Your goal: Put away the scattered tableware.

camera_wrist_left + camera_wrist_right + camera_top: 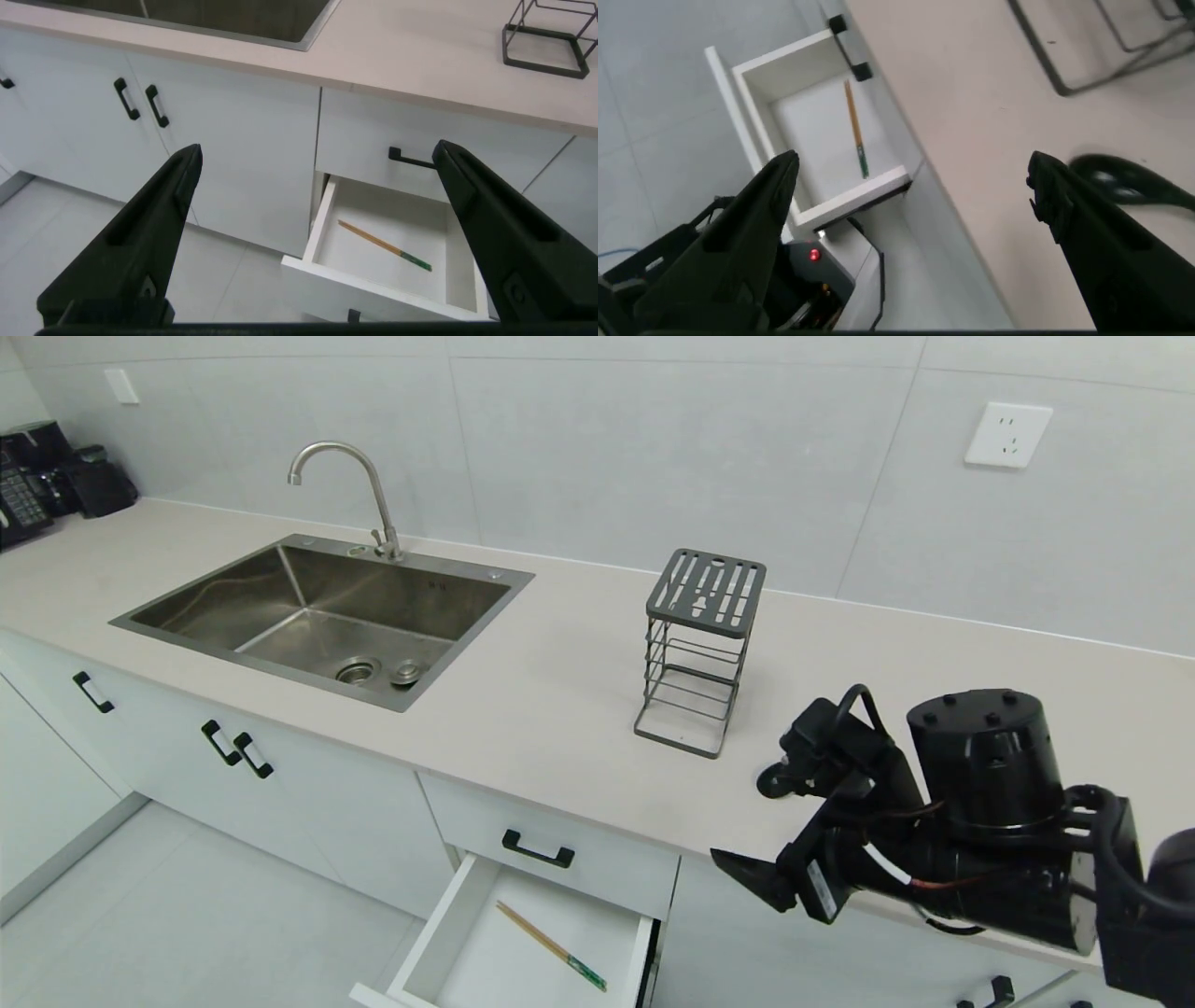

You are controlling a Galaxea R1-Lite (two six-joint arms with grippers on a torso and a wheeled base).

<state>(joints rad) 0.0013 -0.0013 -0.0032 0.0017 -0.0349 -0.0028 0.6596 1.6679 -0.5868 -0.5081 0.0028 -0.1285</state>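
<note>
Grey wall tiles (pixel 653 439) back a pale counter (pixel 560 691) that runs across our head view, with a white outlet (pixel 1006 434) set in the tiles towards the right. We see a steel sink (pixel 464 639) sunk into the counter on the left, and a curved faucet (pixel 380 513) rising from its far rim. Well to the right of the sink a dark wire rack (pixel 707 593) stands upright on the counter, its slotted top plate level. Some black appliances (pixel 42 476) sit at the far left end. Below the counter, white cabinet doors (pixel 308 803) carry black handles. One drawer (pixel 439 929) under the counter, roughly below the rack, is pulled out. A pair of wooden chopsticks (pixel 551 945) with green ends lies flat on its white floor, slanting across it and clear of the walls. The shallow drawer front (pixel 560 845) just above it is closed. Our right arm (pixel 980 784) hangs over the counter's front edge, to the right of the rack and of the open drawer. The right gripper (pixel 912 163) is spread wide with nothing between its fingers. From the left wrist we see the left gripper (pixel 318 154) out in front of the cabinets, also spread wide and empty, with the open drawer and the chopsticks beyond it.
</note>
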